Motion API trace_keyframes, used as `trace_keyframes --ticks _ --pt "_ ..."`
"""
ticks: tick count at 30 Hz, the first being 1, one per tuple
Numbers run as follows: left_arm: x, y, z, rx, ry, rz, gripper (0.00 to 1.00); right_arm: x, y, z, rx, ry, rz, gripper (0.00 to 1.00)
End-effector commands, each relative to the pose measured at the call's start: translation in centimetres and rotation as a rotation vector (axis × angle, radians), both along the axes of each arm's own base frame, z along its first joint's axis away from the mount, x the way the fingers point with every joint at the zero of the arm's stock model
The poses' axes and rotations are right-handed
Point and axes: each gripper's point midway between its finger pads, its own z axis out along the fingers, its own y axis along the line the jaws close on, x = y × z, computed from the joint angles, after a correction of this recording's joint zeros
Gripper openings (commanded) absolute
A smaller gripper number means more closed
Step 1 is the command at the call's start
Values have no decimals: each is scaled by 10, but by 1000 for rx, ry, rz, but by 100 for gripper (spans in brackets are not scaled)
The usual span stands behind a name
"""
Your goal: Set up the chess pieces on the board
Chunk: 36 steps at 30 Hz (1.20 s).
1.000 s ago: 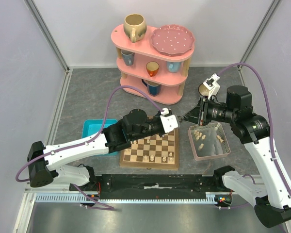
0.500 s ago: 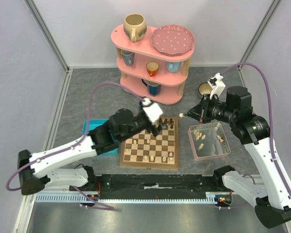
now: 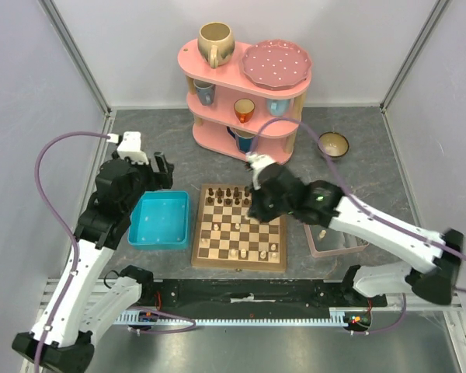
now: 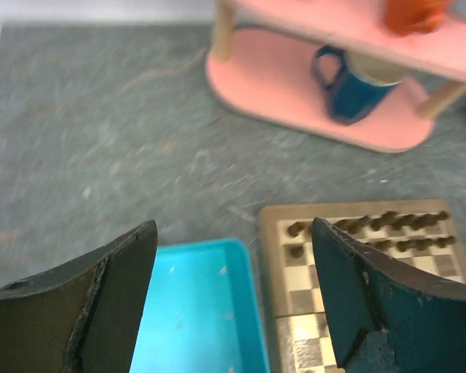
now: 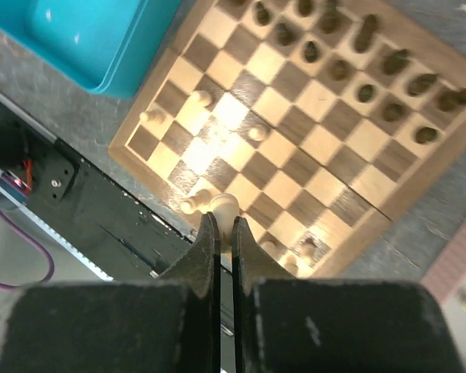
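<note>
On my screens the bench [image 3: 140,140] was a mottled grey slab. Pale walls [image 3: 46,116] boxed it in on 3 sides, and aluminium posts [image 3: 76,56] ran up the rear corners. A pink shelf [image 3: 248,151] of 3 tiers stood at the back centre with cups on its lower tiers. A beige mug [image 3: 216,43] and a dotted pink plate [image 3: 276,66] sat on top of it. A small bowl [image 3: 332,144] sat on the bench to its right.

The board [image 3: 199,256] lay at the near middle. The turquoise tray [image 3: 159,221] was just beside it on the left. A clear pink-rimmed tray [image 3: 338,242] sat on its right, partly under the right arm. Dark chessmen [image 5: 338,70] lined the board's far rows, and a few pale chessmen [image 5: 202,97] stood scattered on the near half.

The right pincer [image 5: 225,227] was clamped on 1 pale chessman [image 5: 223,207], whose rounded top showed between the fingertips. It was held well above the board, clear of the wood. The left pincer [image 4: 231,249] hung with its jaws spread wide and nothing between them. It was over the bench at the far edge of the turquoise tray, well apart from the board.
</note>
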Motion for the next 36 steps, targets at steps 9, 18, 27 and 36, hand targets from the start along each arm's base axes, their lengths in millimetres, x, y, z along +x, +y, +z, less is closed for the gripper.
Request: trace_keyframes --ticks 9,18,27,36 --pt "-38 61 -94 -73 235 256 86 -47 111 -31 -139 -186 117 0" --pt "-42 65 -91 -67 221 265 86 -67 144 -85 -256 -137 210 0" --pt "-52 65 -86 -90 177 259 85 -62 154 -118 -333 -123 196 0" --pt "-51 63 -85 -91 176 246 85 -62 158 -136 -376 -114 200 0"
